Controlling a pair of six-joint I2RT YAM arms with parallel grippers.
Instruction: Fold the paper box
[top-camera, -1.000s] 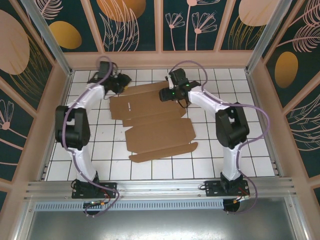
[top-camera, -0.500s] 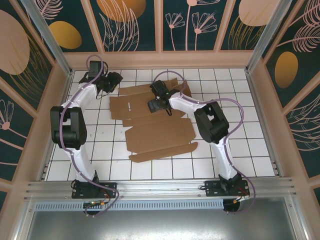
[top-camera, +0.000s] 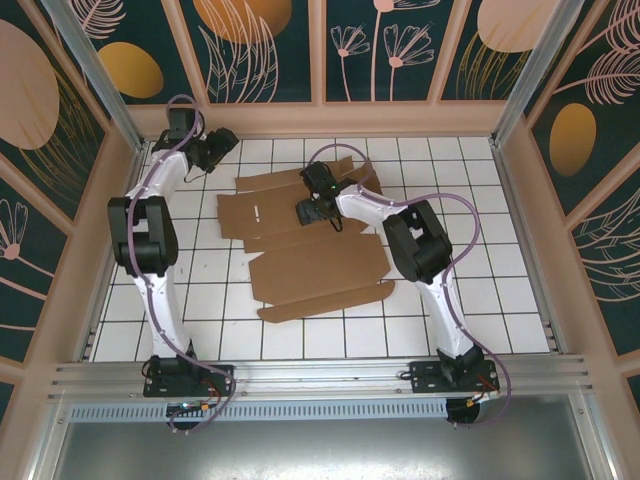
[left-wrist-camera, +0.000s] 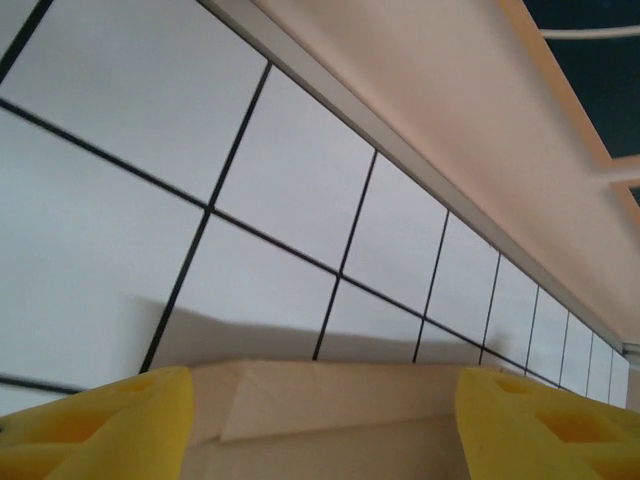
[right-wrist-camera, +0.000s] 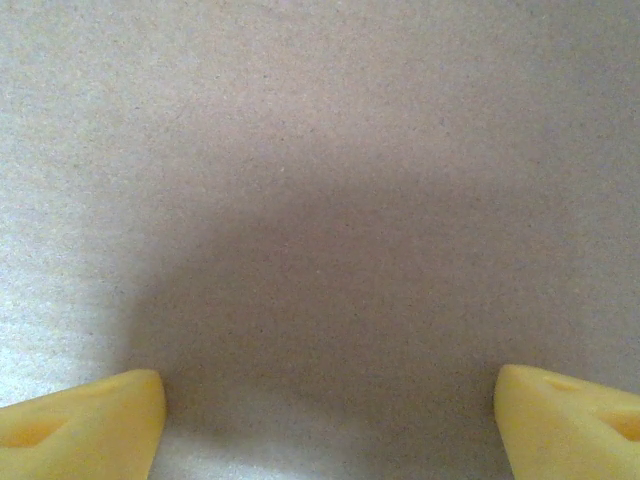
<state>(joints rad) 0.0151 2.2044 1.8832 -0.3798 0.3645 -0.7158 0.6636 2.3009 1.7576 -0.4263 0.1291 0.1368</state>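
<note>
Top external: box (top-camera: 305, 245) lies flat on the tiles (top-camera: 480, 300), mid-floor, both grippers spread.
Top external shows the right gripper (top-camera: 318, 207) over the box's far panel and the left gripper (top-camera: 218, 146) off it, near the far-left corner. Left wrist: yellow fingers (left-wrist-camera: 110, 420) wide apart, pinching nothing, white tiles beyond. Right wrist: fingers (right-wrist-camera: 80, 420) wide apart, close over bare cardboard.

The left arm (top-camera: 160, 310) and right arm (top-camera: 446, 310) had white link shells, black joint housings and black base plates. A purple cable (top-camera: 462, 200) looped along each. The fingertips (left-wrist-camera: 95, 425) were yellow wedges.
</note>
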